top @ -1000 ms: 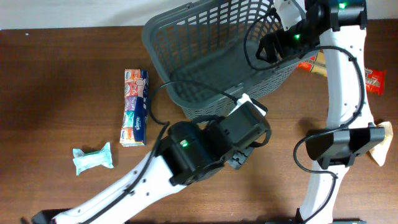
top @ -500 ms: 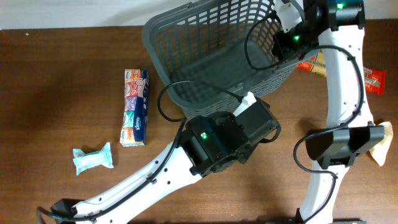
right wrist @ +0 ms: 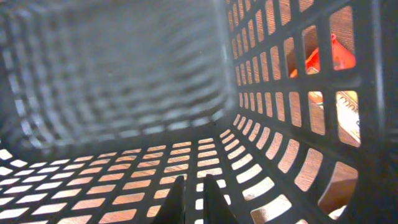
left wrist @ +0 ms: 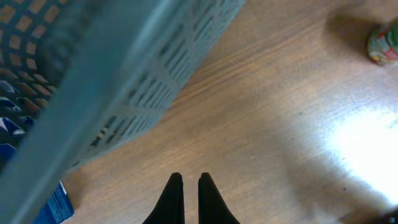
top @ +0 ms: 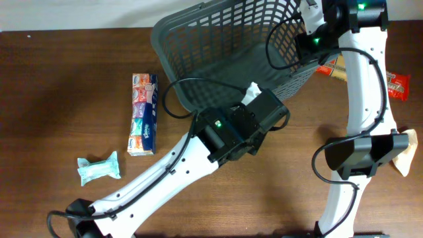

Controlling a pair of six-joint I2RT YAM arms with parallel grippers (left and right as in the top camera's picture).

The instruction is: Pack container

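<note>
Well inside the container (top: 198,46), the right gripper (right wrist: 194,186) has jaws together; outside its wall, the left gripper (left wrist: 189,186), jaws together, hangs over the surface (left wrist: 280,124).

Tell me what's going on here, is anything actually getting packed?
Not yet, by the look of it. The container, a grey basket, sits on the table with nothing visible inside. The right pincer is down inside it, fingers together with nothing between them. The left pincer is also shut and empty, over bare wood just outside the basket's wall. A tissue pack, a teal packet and a red snack pack lie outside on the table.
</note>
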